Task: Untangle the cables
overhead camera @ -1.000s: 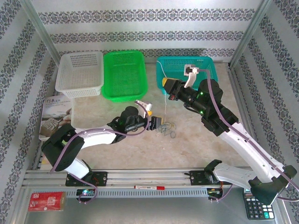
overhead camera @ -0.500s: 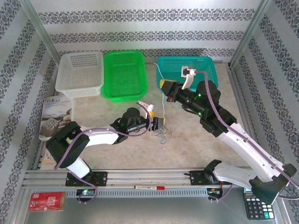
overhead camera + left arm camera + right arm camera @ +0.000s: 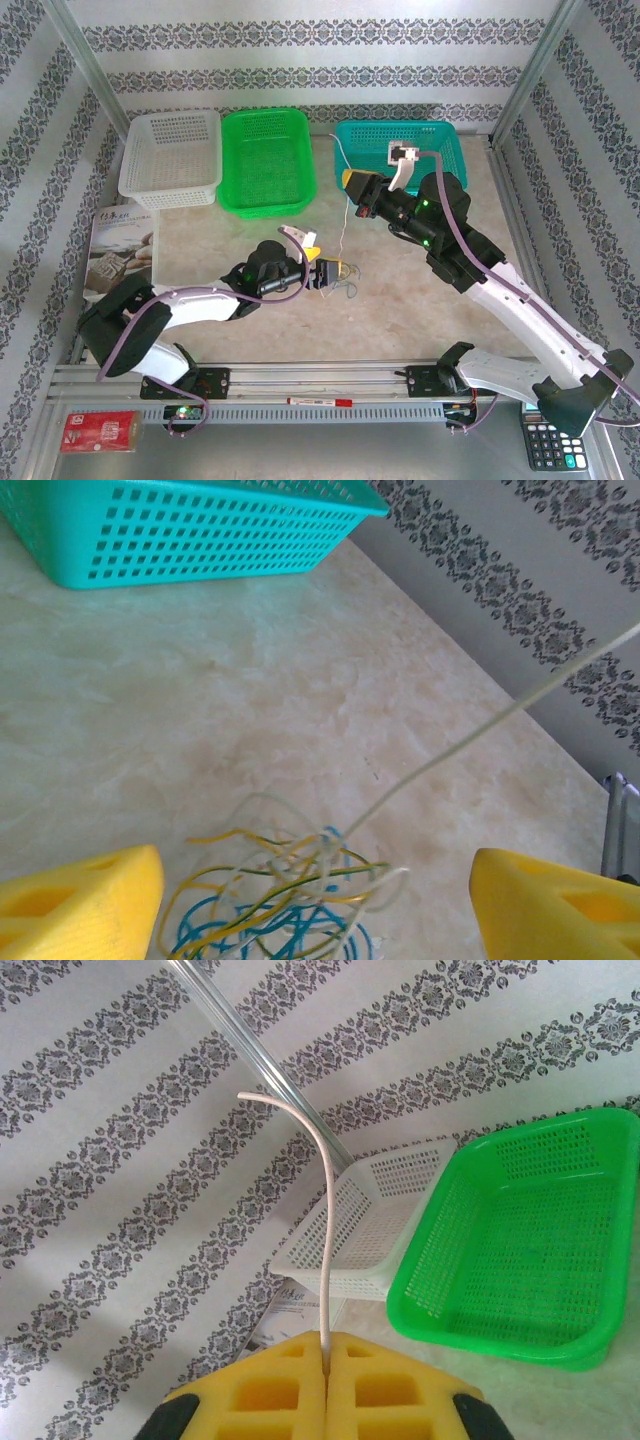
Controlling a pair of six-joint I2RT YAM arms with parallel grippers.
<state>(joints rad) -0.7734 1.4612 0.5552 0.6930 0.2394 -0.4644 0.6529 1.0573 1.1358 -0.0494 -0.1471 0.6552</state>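
Note:
The cables (image 3: 346, 279) lie in a small tangle of yellow, blue and whitish wire on the table's middle. My left gripper (image 3: 327, 273) sits low just left of them, open. In the left wrist view the tangle (image 3: 290, 895) lies between the two yellow fingers (image 3: 85, 905), apart from both. One whitish cable (image 3: 470, 735) rises out of the tangle, up and to the right. My right gripper (image 3: 351, 181) is shut on that whitish cable (image 3: 343, 225), lifted in front of the teal basket (image 3: 445, 132). Its free end (image 3: 322, 1210) sticks out past the shut gripper (image 3: 326, 1365).
A white basket (image 3: 172, 160) and a green basket (image 3: 266, 162) stand at the back left, the teal one (image 3: 180, 525) at the back right. A booklet (image 3: 115, 240) lies at the left edge. A calculator (image 3: 550, 442), a pen (image 3: 320, 401) and a red packet (image 3: 98, 431) lie along the near rail.
My left gripper has drawn back a little to the left, still open. The right gripper stayed almost in place with the whitish cable; the tangle shifted a little.

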